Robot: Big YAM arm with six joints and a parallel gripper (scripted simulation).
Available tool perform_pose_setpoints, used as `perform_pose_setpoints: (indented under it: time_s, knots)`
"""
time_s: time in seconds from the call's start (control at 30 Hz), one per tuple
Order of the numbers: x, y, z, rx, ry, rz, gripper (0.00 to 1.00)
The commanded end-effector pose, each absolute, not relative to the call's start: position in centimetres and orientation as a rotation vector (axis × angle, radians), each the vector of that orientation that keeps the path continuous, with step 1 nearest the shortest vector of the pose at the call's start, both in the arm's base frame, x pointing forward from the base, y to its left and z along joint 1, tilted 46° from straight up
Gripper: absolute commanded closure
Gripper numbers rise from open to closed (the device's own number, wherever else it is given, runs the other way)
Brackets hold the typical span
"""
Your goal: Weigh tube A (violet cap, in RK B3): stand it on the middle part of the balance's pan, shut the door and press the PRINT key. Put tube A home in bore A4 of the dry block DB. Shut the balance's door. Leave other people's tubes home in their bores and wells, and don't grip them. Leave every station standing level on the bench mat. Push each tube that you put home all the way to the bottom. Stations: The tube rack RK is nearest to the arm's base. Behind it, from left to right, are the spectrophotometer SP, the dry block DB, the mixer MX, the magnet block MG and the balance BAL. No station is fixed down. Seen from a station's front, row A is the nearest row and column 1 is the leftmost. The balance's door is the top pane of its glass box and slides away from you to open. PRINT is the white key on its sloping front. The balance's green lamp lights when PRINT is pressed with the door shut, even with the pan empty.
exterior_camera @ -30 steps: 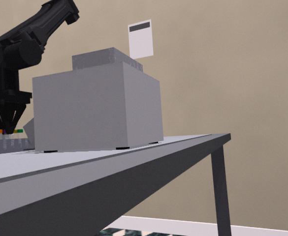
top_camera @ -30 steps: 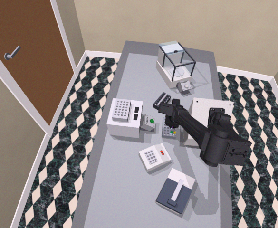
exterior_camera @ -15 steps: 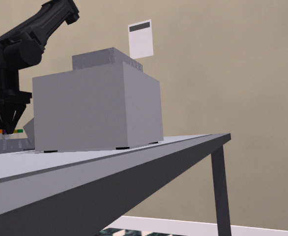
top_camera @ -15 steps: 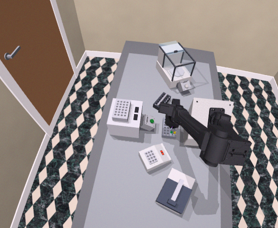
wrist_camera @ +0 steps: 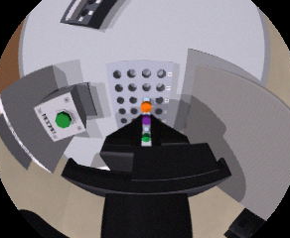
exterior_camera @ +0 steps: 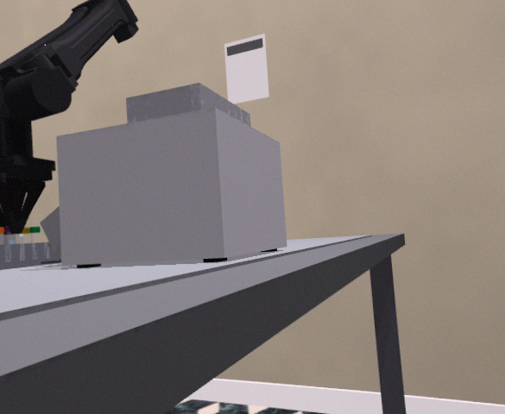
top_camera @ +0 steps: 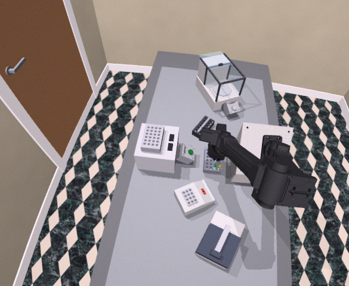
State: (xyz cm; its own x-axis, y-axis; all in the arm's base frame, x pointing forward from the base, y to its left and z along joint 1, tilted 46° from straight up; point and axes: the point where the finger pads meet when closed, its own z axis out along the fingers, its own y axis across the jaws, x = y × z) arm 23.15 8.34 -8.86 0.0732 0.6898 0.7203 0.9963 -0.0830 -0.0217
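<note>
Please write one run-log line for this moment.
pincer: shut on violet-cap tube | tube: in rack | balance door: open

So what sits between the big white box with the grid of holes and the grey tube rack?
A small grey box with a round green button; the top view shows it.
</note>
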Motion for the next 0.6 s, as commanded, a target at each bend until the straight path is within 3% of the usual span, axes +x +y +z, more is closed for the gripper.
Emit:
perform_pose_setpoints:
  time_s: [0.0, 0.57]
  knots:
    - [23.2, 8.0, -8.5, -1.835, -1.671, -0.765, 0.91]
    - [23.7, 7.5, -7.9, -1.829, -1.686, -0.771, 0.91]
